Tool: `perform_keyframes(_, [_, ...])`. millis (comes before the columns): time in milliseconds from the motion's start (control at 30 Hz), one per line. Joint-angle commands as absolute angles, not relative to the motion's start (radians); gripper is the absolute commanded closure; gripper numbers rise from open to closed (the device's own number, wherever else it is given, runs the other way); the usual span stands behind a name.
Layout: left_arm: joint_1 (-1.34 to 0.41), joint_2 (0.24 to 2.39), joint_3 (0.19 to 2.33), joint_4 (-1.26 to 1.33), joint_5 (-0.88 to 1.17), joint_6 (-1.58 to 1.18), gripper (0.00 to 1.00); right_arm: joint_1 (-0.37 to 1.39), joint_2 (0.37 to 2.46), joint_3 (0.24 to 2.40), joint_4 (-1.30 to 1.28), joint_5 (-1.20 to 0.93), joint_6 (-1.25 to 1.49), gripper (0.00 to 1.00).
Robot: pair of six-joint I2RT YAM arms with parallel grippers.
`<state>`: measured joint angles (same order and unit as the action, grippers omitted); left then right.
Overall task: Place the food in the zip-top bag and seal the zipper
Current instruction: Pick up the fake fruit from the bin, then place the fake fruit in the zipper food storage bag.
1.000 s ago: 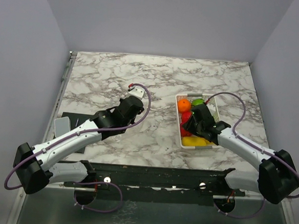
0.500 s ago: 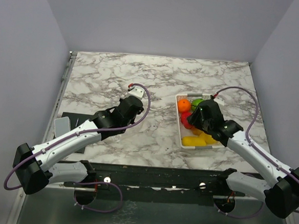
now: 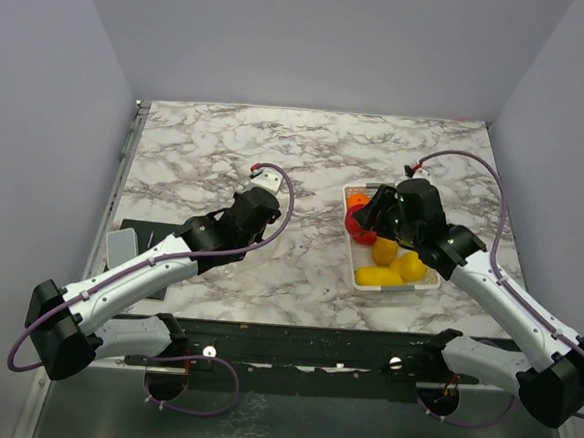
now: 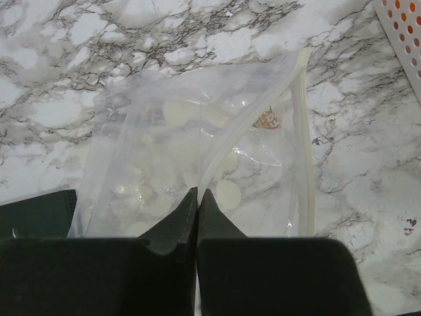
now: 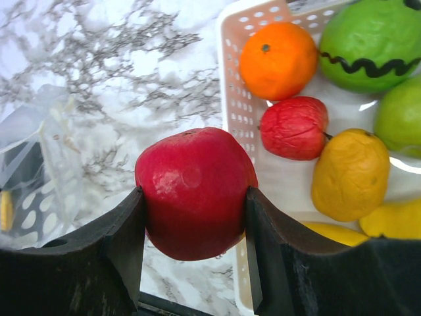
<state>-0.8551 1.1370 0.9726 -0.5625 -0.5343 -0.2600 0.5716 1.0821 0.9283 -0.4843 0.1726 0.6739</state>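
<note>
My right gripper (image 5: 195,197) is shut on a round red fruit (image 5: 195,191) and holds it above the left rim of the white tray (image 5: 230,85). In the tray lie an orange (image 5: 277,59), a dark-striped green ball (image 5: 368,39), a small wrinkled red fruit (image 5: 294,127) and yellow ones (image 5: 350,172). The see-through dotted zip-top bag (image 4: 197,131) hangs from my left gripper, its zipper strip (image 4: 304,131) along the right edge. My left gripper (image 4: 198,192) is shut on a lip of the bag's mouth. From above, the right gripper (image 3: 364,220) is at the tray's far left corner and the left gripper (image 3: 264,187) is left of it.
A black mat (image 3: 150,235) with a grey flat object (image 3: 120,245) lies at the table's left edge. A black rail (image 3: 304,340) runs along the near edge. Grey walls close in the left, back and right. The bag also shows in the right wrist view (image 5: 39,145).
My right gripper has risen out of the tray with the red fruit and moved toward the tray's far left corner. The left arm has not moved.
</note>
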Motion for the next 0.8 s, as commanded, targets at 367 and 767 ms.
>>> perform_keyframes(367, [-0.854,1.115,0.962,-0.546,-0.508,-0.253,1.00,0.802,1.243,1.078,-0.314,0.089,0.652,0.99])
perform_keyframes(767, [-0.853,1.108,0.960,-0.546,-0.502,-0.255,1.00,0.866,1.316,1.123,-0.174,0.008,0.683,0.99])
